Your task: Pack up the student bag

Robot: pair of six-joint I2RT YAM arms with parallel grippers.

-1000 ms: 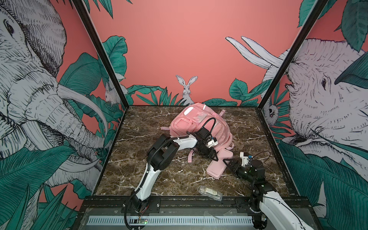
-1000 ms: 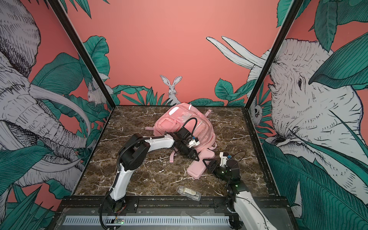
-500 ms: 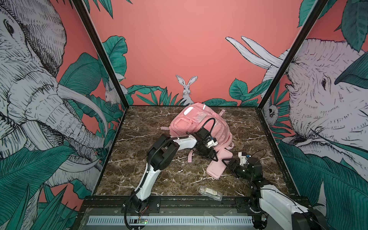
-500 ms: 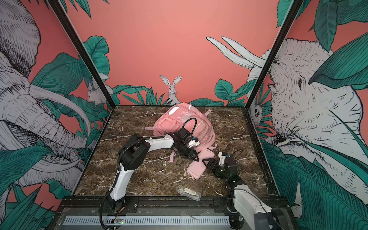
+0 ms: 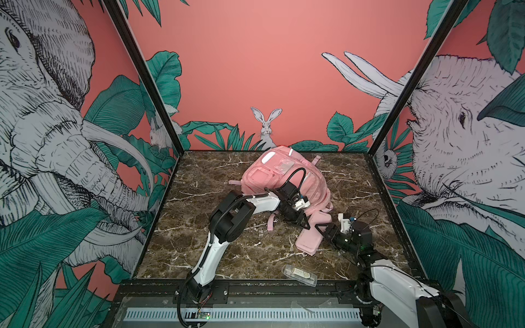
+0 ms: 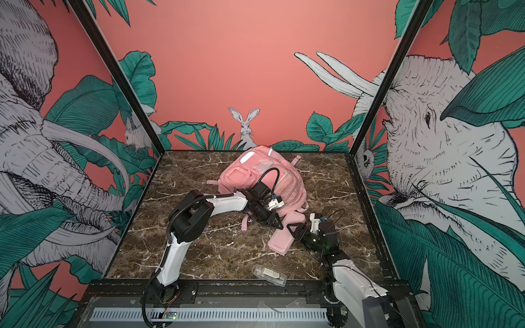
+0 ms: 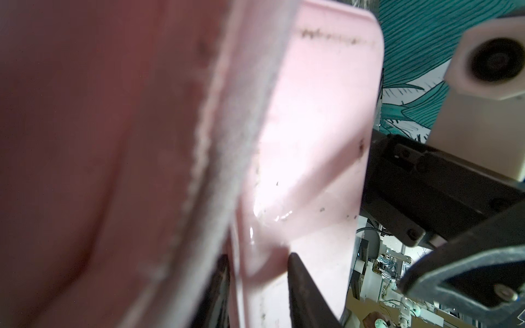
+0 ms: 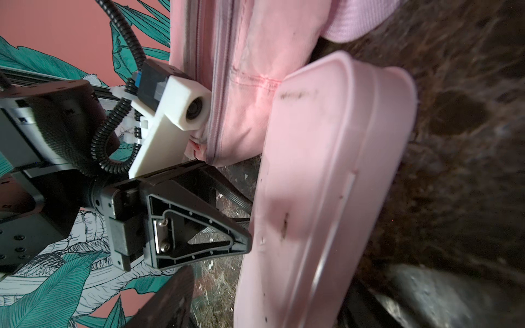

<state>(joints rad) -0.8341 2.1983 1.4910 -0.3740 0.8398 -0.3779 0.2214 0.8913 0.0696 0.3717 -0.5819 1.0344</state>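
The student bag (image 5: pixel 272 176) (image 6: pixel 247 176) is lying front pockets up on the marble table (image 5: pixel 213 255), and the action is at its near end. A flat pink pencil case (image 5: pixel 308 241) (image 6: pixel 279 241) is butting one short end against that end of the bag.

The left gripper (image 5: pixel 306 225) (image 6: pixel 279 225) is reaching across the bag's near corner and pointing down at the case, right where the case meets the bag. In the left wrist view its two dark fingers (image 7: pixel 301 284) are standing on either side of the case's rim (image 7: pixel 312 127), with the bag's fabric (image 7: pixel 85 142) filling the frame just beside them. One finger is touching the rim, but whether the pair is actually pinching it cannot be told. The bag itself is outside those fingers, alongside them.

The right gripper (image 5: pixel 319 230) (image 6: pixel 289 227) is coming in from the side of the case away from the bag. In the right wrist view its fingers (image 8: pixel 167 301) are spread wide and straddling the case (image 8: pixel 326 170), and bare table is showing between one finger and the case, so nothing is clamped there. The bag's zip (image 8: pixel 221 85) is running past beyond the case, clear of these fingers, and the left gripper (image 8: pixel 247 224) is showing tip to rim.

A small clear box (image 5: pixel 299 275) (image 6: pixel 270 274) is sitting well apart from the bag.
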